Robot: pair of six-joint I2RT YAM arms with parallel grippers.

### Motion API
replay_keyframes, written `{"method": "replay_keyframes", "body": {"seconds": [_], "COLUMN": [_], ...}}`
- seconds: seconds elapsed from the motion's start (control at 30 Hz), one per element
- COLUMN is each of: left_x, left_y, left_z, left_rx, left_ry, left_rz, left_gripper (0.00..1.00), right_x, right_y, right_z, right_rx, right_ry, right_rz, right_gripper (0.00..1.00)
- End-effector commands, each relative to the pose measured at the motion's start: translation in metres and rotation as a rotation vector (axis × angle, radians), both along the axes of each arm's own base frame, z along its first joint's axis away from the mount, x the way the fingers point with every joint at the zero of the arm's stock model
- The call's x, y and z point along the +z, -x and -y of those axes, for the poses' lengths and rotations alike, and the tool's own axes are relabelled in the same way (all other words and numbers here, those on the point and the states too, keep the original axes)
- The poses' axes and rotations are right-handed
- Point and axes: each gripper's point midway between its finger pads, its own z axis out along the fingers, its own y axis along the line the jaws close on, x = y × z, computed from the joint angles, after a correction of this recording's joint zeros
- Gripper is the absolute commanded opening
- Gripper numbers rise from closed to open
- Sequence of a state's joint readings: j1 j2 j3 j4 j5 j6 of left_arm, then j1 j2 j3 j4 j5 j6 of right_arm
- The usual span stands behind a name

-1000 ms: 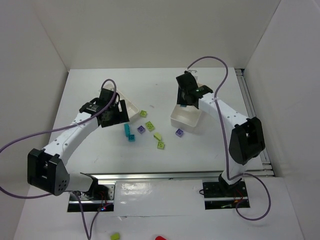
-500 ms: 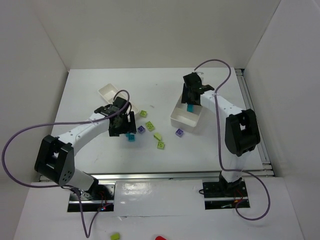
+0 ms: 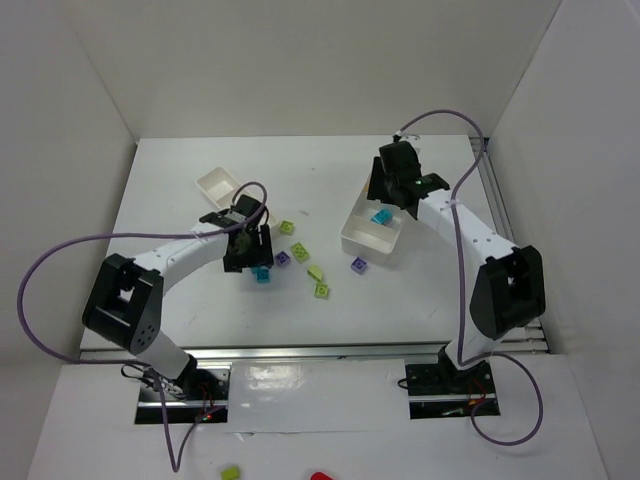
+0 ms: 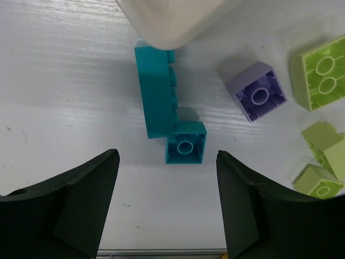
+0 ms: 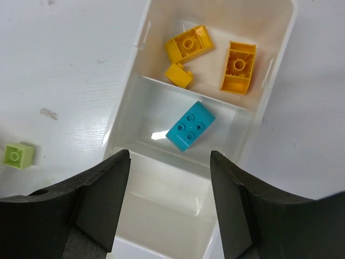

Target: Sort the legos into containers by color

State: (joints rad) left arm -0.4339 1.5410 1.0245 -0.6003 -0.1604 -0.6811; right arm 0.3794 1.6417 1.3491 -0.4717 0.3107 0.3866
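Note:
My left gripper is open and empty, low over the table. Just ahead of it lie a small cyan lego and a long cyan lego, touching. A purple lego and lime legos lie to their right. My right gripper is open and empty above the three-section tray. Its far section holds three orange-yellow legos, its middle section one cyan lego. Its near section is bare. The smaller tray stands behind my left gripper.
Several lime legos and two purple ones lie scattered between the trays. One lime lego lies left of the big tray. White walls close in the table, and a metal rail runs along its right edge.
My left gripper moved down over the cyan legos. My right gripper opened, and the cyan lego now lies in the big tray's middle section.

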Motion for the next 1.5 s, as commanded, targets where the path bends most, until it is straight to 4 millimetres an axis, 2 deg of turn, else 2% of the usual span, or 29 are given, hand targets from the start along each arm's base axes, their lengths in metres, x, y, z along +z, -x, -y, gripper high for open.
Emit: {"method": "replay_keyframes", "body": {"seconds": [0.0, 0.3, 0.43, 0.53, 0.57, 0.67, 0.7, 0.73, 0.8, 0.9, 0.93, 0.97, 1.0, 1.03, 1.07, 1.1, 1.13, 1.17, 1.2, 1.23, 1.27, 1.3, 1.33, 1.37, 1.43, 1.47], "left_x": [-0.004, -0.02, -0.024, -0.016, -0.011, -0.003, 0.004, 0.011, 0.028, 0.071, 0.081, 0.103, 0.114, 0.125, 0.143, 0.14, 0.143, 0.163, 0.164, 0.145, 0.146, 0.158, 0.141, 0.151, 0.149, 0.13], "left_y": [-0.019, -0.048, -0.05, -0.051, -0.052, -0.05, -0.048, -0.051, -0.049, -0.047, -0.042, -0.046, -0.047, -0.047, -0.052, -0.056, -0.055, -0.063, -0.067, -0.074, -0.073, -0.081, -0.083, -0.092, -0.101, -0.108], "left_z": [-0.001, 0.0, -0.001, 0.0, 0.0, 0.001, 0.002, 0.003, 0.01, 0.038, 0.054, 0.067, 0.079, 0.103, 0.118, 0.133, 0.151, 0.167, 0.18, 0.194, 0.208, 0.218, 0.23, 0.239, 0.255, 0.264], "left_rx": [0.01, 0.049, 0.061, 0.062, 0.062, 0.04, 0.036, 0.027, -0.02, -0.13, -0.192, -0.225, -0.263, -0.331, -0.37, -0.398, -0.441, -0.465, -0.485, -0.512, -0.546, -0.558, -0.574, -0.582, -0.597, -0.604], "left_ry": [-0.01, -0.039, -0.047, -0.038, -0.032, -0.026, -0.012, -0.007, -0.007, 0.046, 0.079, 0.116, 0.147, 0.208, 0.247, 0.269, 0.307, 0.341, 0.358, 0.353, 0.383, 0.407, 0.407, 0.425, 0.44, 0.44], "left_rz": [0.036, 0.056, 0.05, 0.069, 0.082, 0.091, 0.099, 0.12, 0.145, 0.233, 0.249, 0.294, 0.321, 0.352, 0.395, 0.385, 0.38, 0.414, 0.41, 0.371, 0.36, 0.382, 0.347, 0.372, 0.381, 0.349], "left_gripper": [0.82, 0.68, 0.52, 0.42, 0.35, 0.21, 0.12, 0.07, 0.05, 0.02, 0.02, 0.02, 0.02, 0.02, 0.02, 0.02, 0.01, 0.01, 0.01, 0.01, 0.01, 0.01, 0.01, 0.01, 0.01, 0.01], "right_x": [0.016, 0.017, 0.015, 0.015, 0.015, 0.015, 0.015, 0.015, 0.015, 0.02, 0.022, 0.02, 0.025, 0.023, 0.03, 0.027, 0.036, 0.037, 0.03, 0.032, 0.043, 0.039, 0.043, 0.055, 0.056, 0.069], "right_y": [0.011, 0.02, 0.022, 0.022, 0.024, 0.024, 0.024, 0.024, 0.025, 0.022, 0.024, 0.026, 0.024, 0.026, 0.029, 0.032, 0.037, 0.04, 0.048, 0.052, 0.058, 0.067, 0.071, 0.08, 0.092, 0.099], "right_z": [0.004, 0.003, 0.0, 0.0, -0.004, -0.004, -0.004, -0.004, -0.008, -0.003, 0.002, 0.005, 0.006, 0.007, 0.013, 0.021, 0.022, 0.031, 0.038, 0.043, 0.053, 0.058, 0.066, 0.07, 0.082, 0.088], "right_rx": [0.005, 0.008, 0.017, 0.017, 0.027, 0.021, 0.021, 0.021, 0.03, 0.005, -0.011, -0.019, -0.026, -0.026, -0.044, -0.058, -0.073, -0.104, -0.121, -0.137, -0.175, -0.188, -0.217, -0.238, -0.275, -0.307], "right_ry": [0.006, 0.0, 0.004, 0.004, 0.003, -0.004, -0.004, -0.004, -0.004, 0.014, 0.031, 0.044, 0.045, 0.05, 0.036, 0.039, 0.012, 0.005, 0.006, -0.006, -0.025, -0.019, -0.019, -0.039, -0.032, -0.048], "right_rz": [0.037, 0.034, 0.026, 0.026, 0.026, 0.026, 0.026, 0.026, 0.026, 0.043, 0.044, 0.033, 0.045, 0.034, 0.051, 0.045, 0.067, 0.075, 0.058, 0.066, 0.094, 0.083, 0.102, 0.134, 0.139, 0.18], "right_gripper": [0.68, 0.68, 0.68, 0.68, 0.68, 0.68, 0.68, 0.68, 0.68, 0.68, 0.68, 0.68, 0.68, 0.68, 0.68, 0.68, 0.68, 0.68, 0.68, 0.68, 0.68, 0.68, 0.68, 0.68, 0.68, 0.68]}}
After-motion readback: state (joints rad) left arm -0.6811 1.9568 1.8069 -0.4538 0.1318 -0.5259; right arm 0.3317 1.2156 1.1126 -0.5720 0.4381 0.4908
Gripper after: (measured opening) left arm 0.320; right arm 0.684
